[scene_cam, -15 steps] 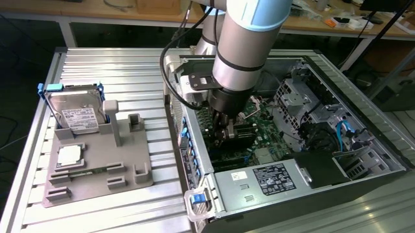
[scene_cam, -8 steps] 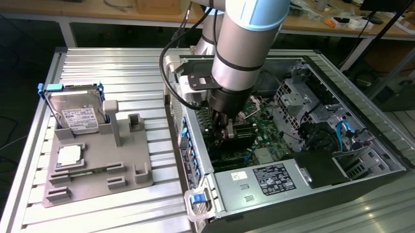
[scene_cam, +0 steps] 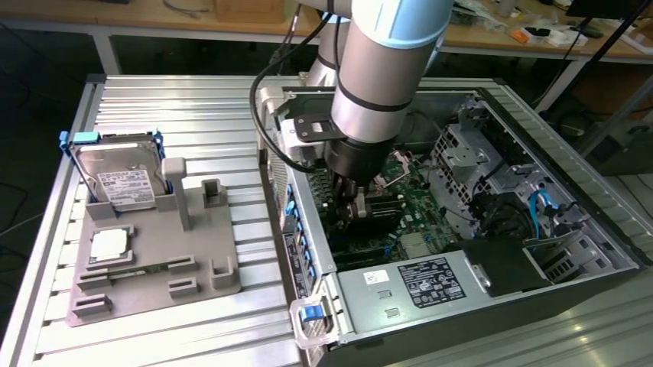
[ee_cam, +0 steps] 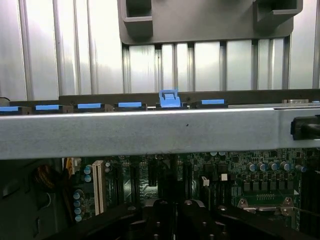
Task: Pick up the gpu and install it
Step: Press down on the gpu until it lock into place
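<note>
A dark flat card, apparently the gpu [scene_cam: 380,217], lies low inside the open computer case [scene_cam: 612,256], directly under the pincer [scene_cam: 355,209] and over the green motherboard [scene_cam: 410,193]. It is too shadowed to tell whether it is seated in a slot. The pincer is shut on nothing, not clamped on the card.

The robot arm [scene_cam: 383,69] reaches straight down into the middle of the case, a black cable [scene_cam: 261,99] looping off its side. A power supply [scene_cam: 429,279] with a printed label fills the near corner of the case, and blue cables [scene_cam: 539,210] run through the drive bay toward the exterior view's right.

From the wrist view, the case's grey metal side wall [ee_cam: 150,132] crosses in front. A row of blue clips [ee_cam: 130,105] lines the edge beyond it, and a white connector [ee_cam: 98,186] stands upright on the motherboard [ee_cam: 250,175] below.

Outside the case, toward the exterior view's left, a grey holder [scene_cam: 153,264] rests on the ribbed metal desk [scene_cam: 204,107]. A silver hard drive [scene_cam: 122,180] leans upright in its blue-cornered cradle, a small square chip [scene_cam: 110,245] lies flat just in front of it, and the holder's narrow upright slot [scene_cam: 210,191] stands beside them.
</note>
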Controlling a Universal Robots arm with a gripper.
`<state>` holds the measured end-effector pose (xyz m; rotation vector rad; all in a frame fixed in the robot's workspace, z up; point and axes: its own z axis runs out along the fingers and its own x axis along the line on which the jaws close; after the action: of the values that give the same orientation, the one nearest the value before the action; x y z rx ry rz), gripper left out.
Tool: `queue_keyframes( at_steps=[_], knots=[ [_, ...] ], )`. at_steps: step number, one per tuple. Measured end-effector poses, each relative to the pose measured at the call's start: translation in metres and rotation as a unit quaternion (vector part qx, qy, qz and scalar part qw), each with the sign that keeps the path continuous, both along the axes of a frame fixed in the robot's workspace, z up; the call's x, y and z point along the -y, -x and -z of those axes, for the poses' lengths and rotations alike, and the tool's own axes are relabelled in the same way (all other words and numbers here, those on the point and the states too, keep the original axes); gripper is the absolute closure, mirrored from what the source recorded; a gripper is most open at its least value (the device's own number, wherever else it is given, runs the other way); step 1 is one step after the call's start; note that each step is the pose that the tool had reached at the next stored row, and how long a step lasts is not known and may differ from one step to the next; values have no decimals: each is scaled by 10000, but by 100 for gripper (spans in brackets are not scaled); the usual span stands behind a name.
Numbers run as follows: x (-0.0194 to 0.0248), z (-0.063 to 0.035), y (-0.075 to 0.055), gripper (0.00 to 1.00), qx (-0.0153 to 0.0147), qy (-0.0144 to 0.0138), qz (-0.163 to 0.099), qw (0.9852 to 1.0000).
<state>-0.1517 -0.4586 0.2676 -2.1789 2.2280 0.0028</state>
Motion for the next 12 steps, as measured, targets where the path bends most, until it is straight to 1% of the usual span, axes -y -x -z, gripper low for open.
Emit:
queue_keyframes(
  at_steps=[1, 2, 3, 4, 6, 12],
  knots=[
    [-1, -15, 0, 89, 2, -5, 0, 10000],
    [0, -32, 1, 89, 11, -18, 0, 10000],
    [0, -59, 1, 89, 16, -25, 1, 10000],
    [2, -99, 2, 89, 12, -16, 1, 10000],
    [1, -163, 2, 89, 8, -11, 0, 10000],
    [-5, -204, 27, 89, 8, -9, 0, 10000]
  ],
)
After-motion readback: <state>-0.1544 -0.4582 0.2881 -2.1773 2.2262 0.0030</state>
